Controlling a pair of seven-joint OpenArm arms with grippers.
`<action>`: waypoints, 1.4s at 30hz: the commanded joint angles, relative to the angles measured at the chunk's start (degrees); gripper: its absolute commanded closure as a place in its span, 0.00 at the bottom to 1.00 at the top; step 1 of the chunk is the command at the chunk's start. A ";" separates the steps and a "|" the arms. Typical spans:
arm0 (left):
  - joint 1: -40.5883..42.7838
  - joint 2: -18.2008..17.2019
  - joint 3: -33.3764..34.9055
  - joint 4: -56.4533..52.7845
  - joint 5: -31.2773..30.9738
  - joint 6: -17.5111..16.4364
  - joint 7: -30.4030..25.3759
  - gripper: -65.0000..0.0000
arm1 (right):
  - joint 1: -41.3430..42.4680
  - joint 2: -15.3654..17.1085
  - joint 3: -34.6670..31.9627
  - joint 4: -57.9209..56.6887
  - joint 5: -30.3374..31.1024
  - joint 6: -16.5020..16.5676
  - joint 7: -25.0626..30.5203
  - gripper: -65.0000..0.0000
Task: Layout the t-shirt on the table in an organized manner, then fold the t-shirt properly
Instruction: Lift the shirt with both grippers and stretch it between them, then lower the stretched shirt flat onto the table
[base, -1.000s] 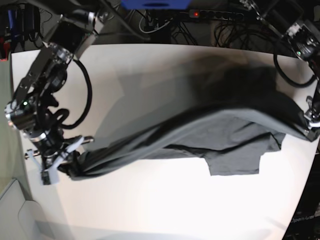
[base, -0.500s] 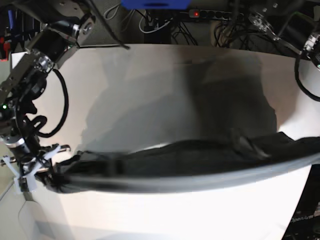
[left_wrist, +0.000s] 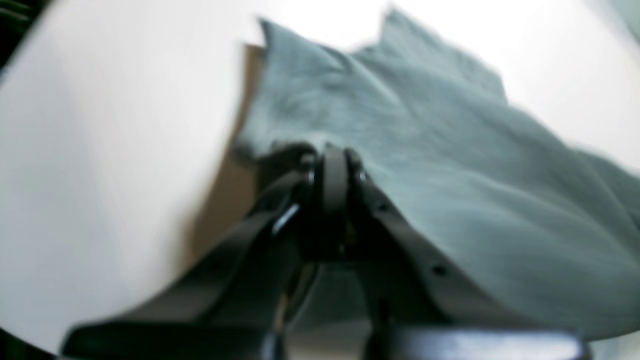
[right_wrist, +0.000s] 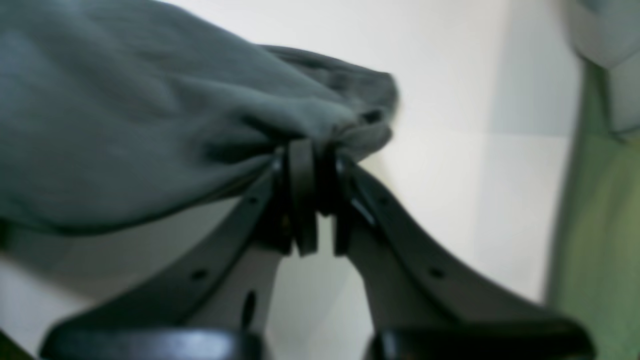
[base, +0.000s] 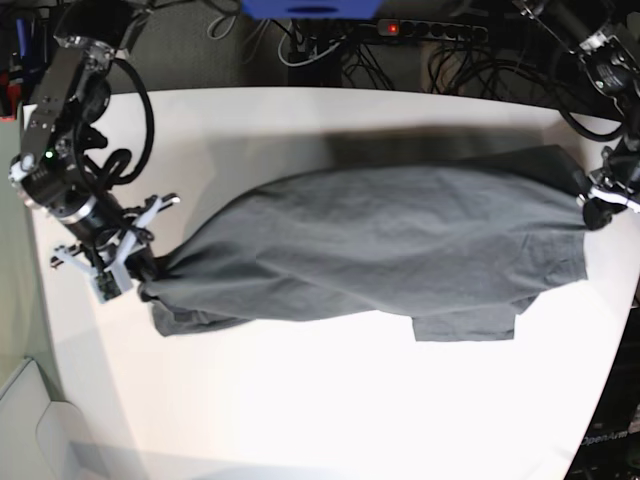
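Across the middle of the worktop (base: 330, 420) your t-shirt (base: 380, 250) now lies stretched wide between the two arms. Half a second ago it was a narrow dark band swung low toward the near edge; a second ago it hung slack with one sleeve drooping. So the fling has carried it out fairly flat, which serves the layout step, though the cloth near the right gripper (base: 140, 268) is bunched and a sleeve pokes out below.

Your right jaws are clenched on a gathered corner of the shirt (right_wrist: 320, 130), and the left gripper (base: 592, 205) has its jaws pinched on the opposite edge (left_wrist: 330, 155).

As for writing, only faint lettering shows at the lower right corner of the base view, too small to read; no neck label is visible.
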 joint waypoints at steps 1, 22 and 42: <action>1.32 -1.53 -0.69 0.77 -0.05 0.34 -0.84 1.00 | -0.24 0.71 0.57 1.20 0.08 -0.29 1.15 0.95; 6.42 -2.49 4.50 3.41 -0.67 0.25 7.77 0.98 | -3.76 4.14 -4.53 0.50 -1.42 -0.29 0.54 0.86; 8.09 -3.02 2.65 14.92 -5.77 -3.88 8.04 0.39 | -3.85 1.50 -4.09 0.59 -10.65 -0.29 0.89 0.46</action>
